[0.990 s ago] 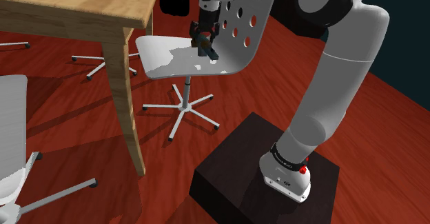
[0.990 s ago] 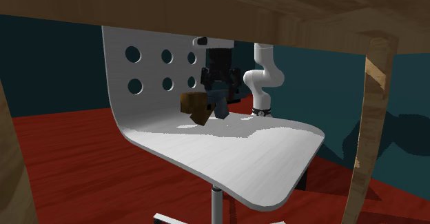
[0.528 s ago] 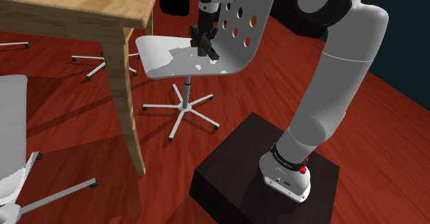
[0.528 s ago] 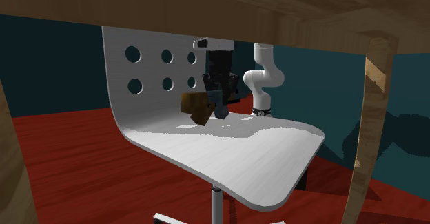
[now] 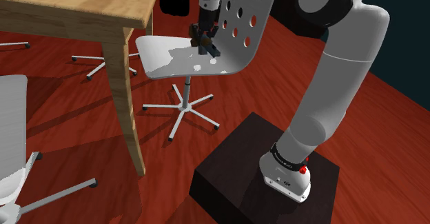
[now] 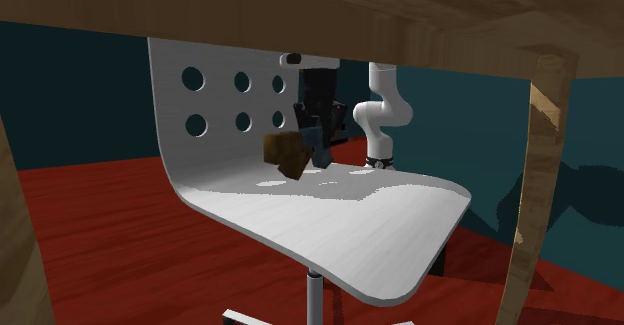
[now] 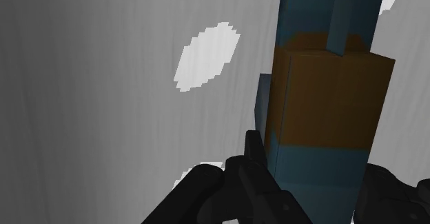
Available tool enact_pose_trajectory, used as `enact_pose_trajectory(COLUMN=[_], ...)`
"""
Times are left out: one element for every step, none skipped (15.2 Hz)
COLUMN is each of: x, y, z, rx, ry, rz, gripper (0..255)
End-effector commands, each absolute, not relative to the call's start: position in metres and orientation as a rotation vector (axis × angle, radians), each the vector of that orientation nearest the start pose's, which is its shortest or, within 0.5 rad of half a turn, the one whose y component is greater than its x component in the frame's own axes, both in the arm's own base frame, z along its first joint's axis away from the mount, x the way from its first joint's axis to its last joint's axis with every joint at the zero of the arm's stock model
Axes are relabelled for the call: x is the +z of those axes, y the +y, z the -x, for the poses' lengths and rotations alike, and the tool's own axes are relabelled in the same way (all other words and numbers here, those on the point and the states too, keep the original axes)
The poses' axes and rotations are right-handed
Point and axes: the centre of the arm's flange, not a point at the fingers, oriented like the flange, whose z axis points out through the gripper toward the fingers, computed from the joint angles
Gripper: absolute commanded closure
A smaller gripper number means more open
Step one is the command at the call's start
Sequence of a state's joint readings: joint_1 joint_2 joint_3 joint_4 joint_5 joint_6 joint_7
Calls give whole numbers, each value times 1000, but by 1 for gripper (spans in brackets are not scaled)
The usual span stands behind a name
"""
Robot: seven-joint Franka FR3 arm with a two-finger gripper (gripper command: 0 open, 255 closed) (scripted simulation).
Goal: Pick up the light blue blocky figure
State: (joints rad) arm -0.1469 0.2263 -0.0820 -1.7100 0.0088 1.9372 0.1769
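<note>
Shoulder view: grips the light blue blocky figure [image 5: 205,47] in clenched jaws, over the rear edge of the white chair seat [image 5: 162,58].

Second exterior view: hangs apparently clear of the seat, just in front of the holed backrest [image 6: 165,93], with the brown head [image 6: 285,153] tilted away from the jaws. Squeeze evenly and lift straight up, drawing off from the backrest so as not to knock it.

Wrist view: clasps the figure [image 7: 324,98] from both sides, blue and brown, against the pale seat. Avoid jerks, lest it twist loose.

no readable text, no labels, no brands, no numbers, no signs
</note>
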Motion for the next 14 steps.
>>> enact_pose_trajectory(x=[466, 471, 476, 482, 487, 492, 497, 503, 508, 513, 519, 524, 525, 525], y=[-138, -138, -138, -138, -138, -138, -138, -138, -138, -138, -138, -138, -138, -138], z=[-612, -612, -612, -612, -612, -612, -612, -612, -612, -612, -612, -612, -611, -611], rx=[-3, -3, -3, -3, -3, -3, -3, -3, -3, -3, -3, -3, -3, -3], ry=[637, 637, 637, 637, 637, 637, 637, 637, 637, 637, 637, 637, 637, 637], rz=[3087, 3087, 3087, 3087, 3087, 3087, 3087, 3087, 3087, 3087, 3087, 3087, 3087, 3087], gripper=[255, 255, 255, 255, 255, 255, 255, 255, 255, 255, 255, 255, 255, 255])
